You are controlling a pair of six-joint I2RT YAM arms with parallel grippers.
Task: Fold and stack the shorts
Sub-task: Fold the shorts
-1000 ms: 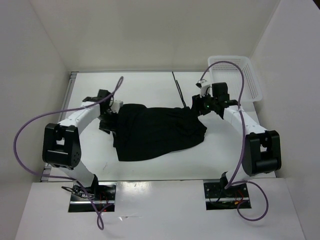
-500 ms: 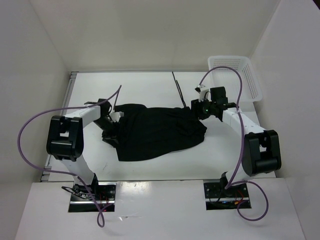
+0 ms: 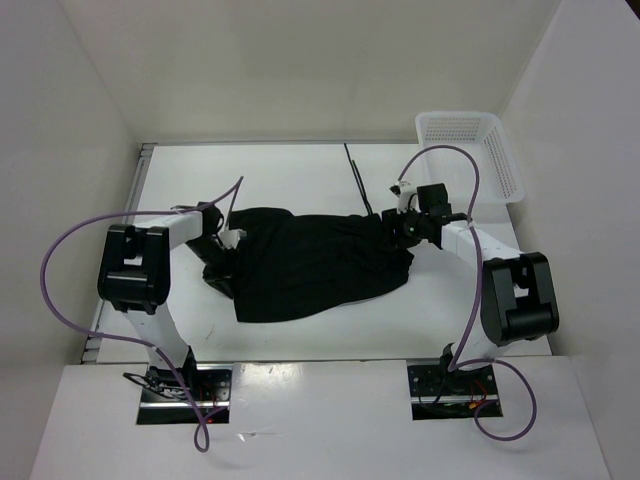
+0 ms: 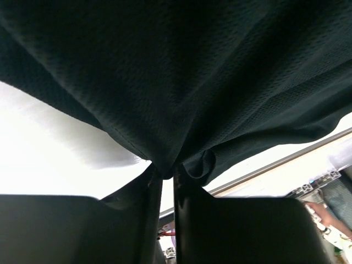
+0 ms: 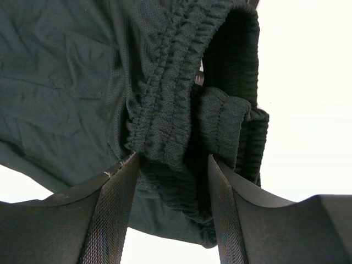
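Note:
The black shorts (image 3: 310,265) lie spread across the middle of the white table, and their thin drawstring (image 3: 356,180) trails toward the back. My left gripper (image 3: 222,240) is at the shorts' left edge. In the left wrist view it (image 4: 165,173) is shut, pinching a fold of the black fabric (image 4: 181,82), which hangs lifted off the table. My right gripper (image 3: 393,226) is at the shorts' right end. In the right wrist view it (image 5: 171,159) is open over the bunched elastic waistband (image 5: 176,110). No white tag shows.
A white lattice basket (image 3: 480,150) stands at the back right corner, behind the right arm. White walls close in the table on three sides. Purple cables loop above both arms.
The left arm has folded in toward the shorts' left edge. The right gripper has moved slightly toward the front and nearer onto the waistband. The shorts' outline has hardly changed.

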